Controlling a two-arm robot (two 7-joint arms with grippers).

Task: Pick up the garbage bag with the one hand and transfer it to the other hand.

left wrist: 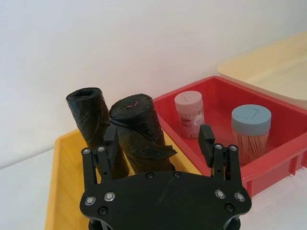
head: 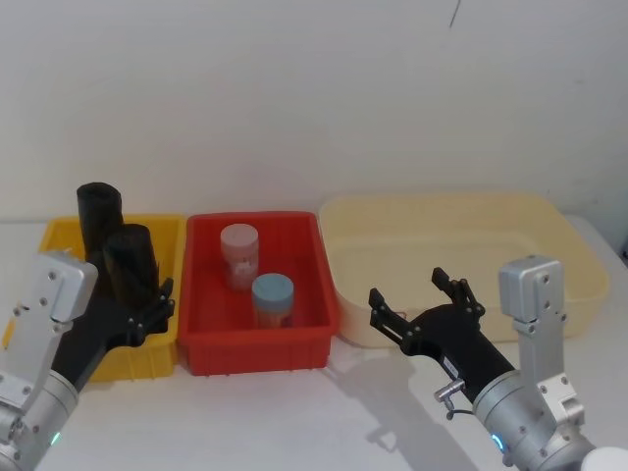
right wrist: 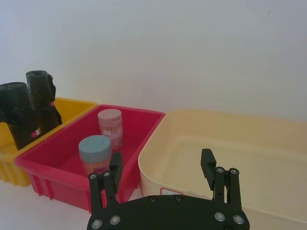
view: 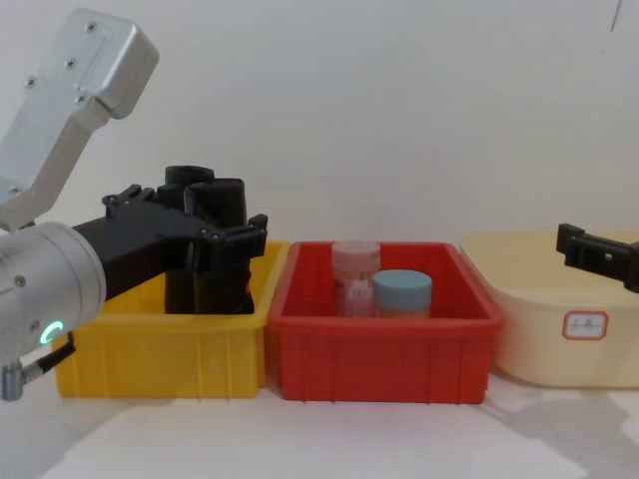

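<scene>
Garbage bag (left wrist: pixel 139 136) upright in yellow bin (left wrist: pixel 55 191), between our spread left gripper (left wrist: pixel 159 134); right gripper (head: pixel 407 287) spread too, before cream tub (head: pixel 442 201).

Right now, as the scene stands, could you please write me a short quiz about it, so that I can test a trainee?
1. True or false: the left gripper is shut on the garbage bag.
2. Choose one. In the red bin, the blue-lidded jar stands: A) nearer the robot than the pink-lidded jar; B) farther from the robot than it; C) on top of it.
3. Short answer: at which container's front rim is the open right gripper?

Key
1. False: its fingers are open.
2. A.
3. The cream tub.
</scene>
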